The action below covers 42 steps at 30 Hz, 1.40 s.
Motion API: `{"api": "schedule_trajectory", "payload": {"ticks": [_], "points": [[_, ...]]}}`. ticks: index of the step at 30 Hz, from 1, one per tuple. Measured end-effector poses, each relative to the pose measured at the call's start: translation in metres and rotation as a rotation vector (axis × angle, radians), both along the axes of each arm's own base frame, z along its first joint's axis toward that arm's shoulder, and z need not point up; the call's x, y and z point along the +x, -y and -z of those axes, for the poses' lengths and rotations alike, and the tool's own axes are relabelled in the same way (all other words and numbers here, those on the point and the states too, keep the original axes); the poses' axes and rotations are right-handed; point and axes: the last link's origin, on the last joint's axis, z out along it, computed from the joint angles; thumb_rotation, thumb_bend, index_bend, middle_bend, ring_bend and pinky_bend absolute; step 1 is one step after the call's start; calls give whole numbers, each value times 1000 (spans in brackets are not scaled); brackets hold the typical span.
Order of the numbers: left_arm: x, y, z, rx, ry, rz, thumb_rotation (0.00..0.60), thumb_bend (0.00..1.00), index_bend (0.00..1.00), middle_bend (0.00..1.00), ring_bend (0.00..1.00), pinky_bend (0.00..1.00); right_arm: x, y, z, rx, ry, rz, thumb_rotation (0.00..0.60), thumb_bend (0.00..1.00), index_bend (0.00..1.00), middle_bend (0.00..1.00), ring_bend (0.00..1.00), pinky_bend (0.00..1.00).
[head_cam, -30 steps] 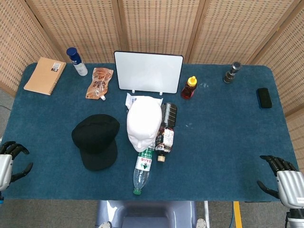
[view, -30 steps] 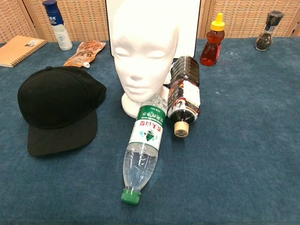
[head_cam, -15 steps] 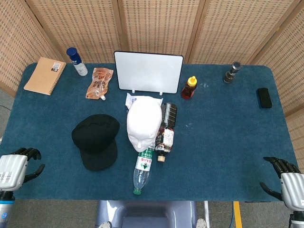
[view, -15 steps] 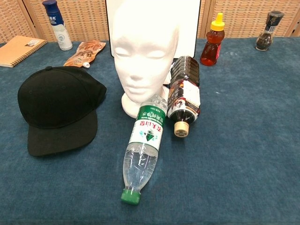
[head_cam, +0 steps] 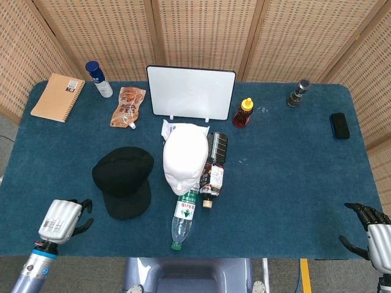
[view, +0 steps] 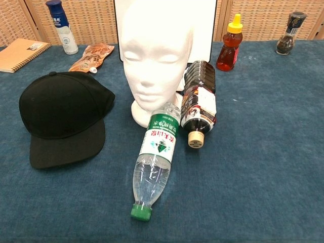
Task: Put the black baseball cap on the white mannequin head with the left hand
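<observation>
I see one black baseball cap [head_cam: 123, 180] left of one white mannequin head [head_cam: 185, 157]; my left hand [head_cam: 62, 220] is empty, fingers apart.

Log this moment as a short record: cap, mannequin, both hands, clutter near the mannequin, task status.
cap: black baseball cap flat on the blue table, brim toward the robot, beside the mannequin, untouched
mannequin: white mannequin head upright, bare
left hand: left hand over the table's near left corner, short of the cap, holding nothing
right hand: right hand at the near right edge, fingers apart, empty
clutter: water bottle and dark sauce bottle lying by the mannequin's base
status: cap not yet grasped
</observation>
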Motion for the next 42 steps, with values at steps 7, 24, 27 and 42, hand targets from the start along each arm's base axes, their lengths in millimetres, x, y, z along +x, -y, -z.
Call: {"api": "schedule_trajectory", "payload": {"ticks": [7, 24, 27, 42], "points": [[6, 0, 37, -52, -16, 8, 600, 229, 551, 846, 725, 842, -4, -2, -1, -1, 3, 13, 600, 199, 234, 288, 283, 311], [12, -15, 95, -65, -1, -27, 600, 227, 551, 846, 725, 842, -10, -5, -3, -11, 3, 34, 600, 200, 234, 288, 283, 311], [14, -17, 99, -58, 9, -24, 600, 228, 551, 846, 725, 842, -12, -6, -4, -10, 0, 41, 600, 199, 234, 288, 283, 311], [17, -20, 113, -45, 2, -16, 600, 227, 551, 846, 725, 842, -18, -6, -8, -22, 1, 55, 600, 197, 234, 288, 283, 311]]}}
